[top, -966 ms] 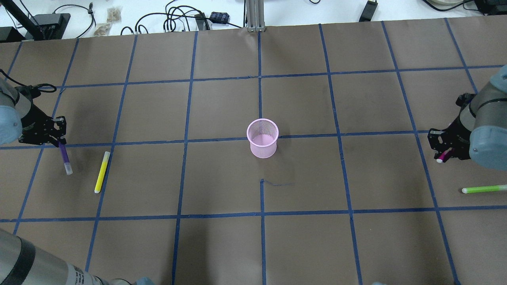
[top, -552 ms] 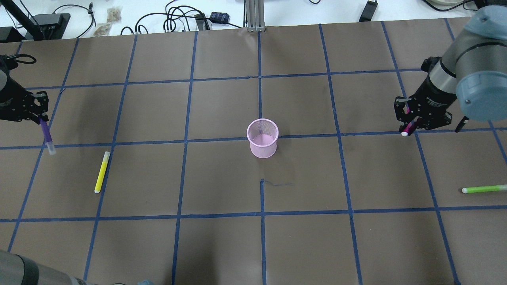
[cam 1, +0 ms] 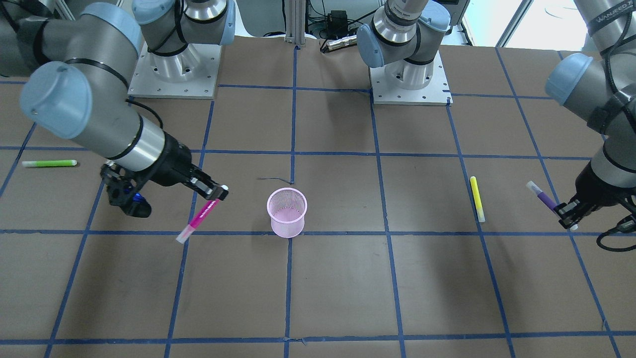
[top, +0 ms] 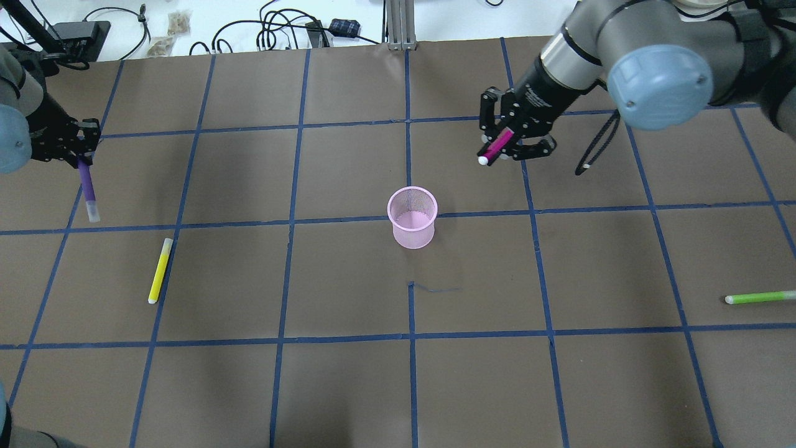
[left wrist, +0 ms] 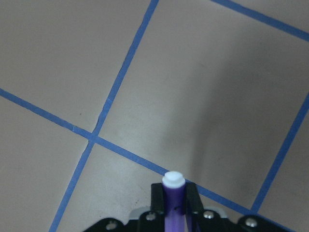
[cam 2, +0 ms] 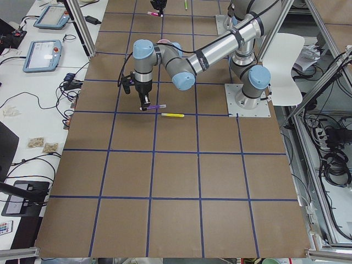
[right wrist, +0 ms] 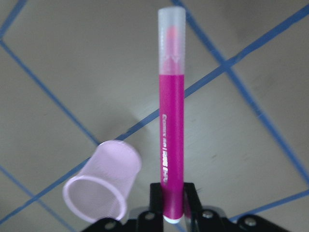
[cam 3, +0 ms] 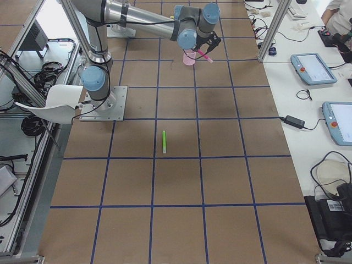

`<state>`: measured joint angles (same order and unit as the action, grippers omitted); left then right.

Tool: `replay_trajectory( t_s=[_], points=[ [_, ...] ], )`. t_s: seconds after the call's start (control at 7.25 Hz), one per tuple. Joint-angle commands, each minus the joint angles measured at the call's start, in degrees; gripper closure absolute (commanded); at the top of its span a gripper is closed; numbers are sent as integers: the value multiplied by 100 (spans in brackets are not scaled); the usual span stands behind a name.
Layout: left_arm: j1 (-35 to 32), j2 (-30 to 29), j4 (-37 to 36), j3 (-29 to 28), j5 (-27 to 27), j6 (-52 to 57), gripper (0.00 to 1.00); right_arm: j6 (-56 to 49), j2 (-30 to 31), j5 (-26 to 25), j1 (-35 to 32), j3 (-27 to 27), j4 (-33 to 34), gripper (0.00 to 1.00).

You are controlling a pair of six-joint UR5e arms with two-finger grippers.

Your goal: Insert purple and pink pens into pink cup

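Observation:
The pink mesh cup [top: 411, 218] stands upright at the table's middle; it also shows in the front view [cam 1: 286, 213] and the right wrist view [right wrist: 102, 181]. My right gripper [top: 500, 146] is shut on the pink pen [top: 496, 147] and holds it in the air, up and to the right of the cup in the overhead view; the pen shows in the front view [cam 1: 198, 221] and the right wrist view [right wrist: 171, 116]. My left gripper [top: 79, 158] is shut on the purple pen [top: 88, 188] above the table's far left; the pen shows in the front view [cam 1: 544, 197] and the left wrist view [left wrist: 174, 203].
A yellow pen [top: 160, 270] lies on the table below the left gripper in the overhead view. A green pen [top: 760, 297] lies at the right edge. Brown paper with a blue tape grid covers the table. Cables lie along the far edge.
My right gripper has carried the pink pen from the right edge leftward and farther out, toward the cup. My left gripper has lifted the purple pen up and farther out, then slightly right.

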<state>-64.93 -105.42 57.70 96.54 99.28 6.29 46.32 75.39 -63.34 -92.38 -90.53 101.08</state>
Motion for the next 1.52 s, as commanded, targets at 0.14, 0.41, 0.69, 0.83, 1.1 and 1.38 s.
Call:
replay_trajectory(
  t_s=[0.14, 0.41, 0.69, 0.83, 1.1, 1.38],
  points=[
    [-108, -5, -22, 32, 13, -75, 100, 2479, -227, 1547, -807, 370, 8, 100],
    [-108, -13, -22, 49, 13, -84, 100, 2935, -131, 2105, -913, -259, 34, 100],
    [-108, -22, -22, 49, 30, -84, 100, 2961, -147, 2441, -862, -825, 883, 100],
    [-108, -22, -22, 58, 13, -84, 100, 2839, -243, 2415, -809, -844, 913, 100],
    [-125, -48, -65, 6, -14, -92, 100, 2821, -402, 2432, -659, -861, 922, 100],
    [-169, -57, -127, 5, -22, -198, 100, 2812, -420, 2441, -659, -993, 966, 100]
  ],
)
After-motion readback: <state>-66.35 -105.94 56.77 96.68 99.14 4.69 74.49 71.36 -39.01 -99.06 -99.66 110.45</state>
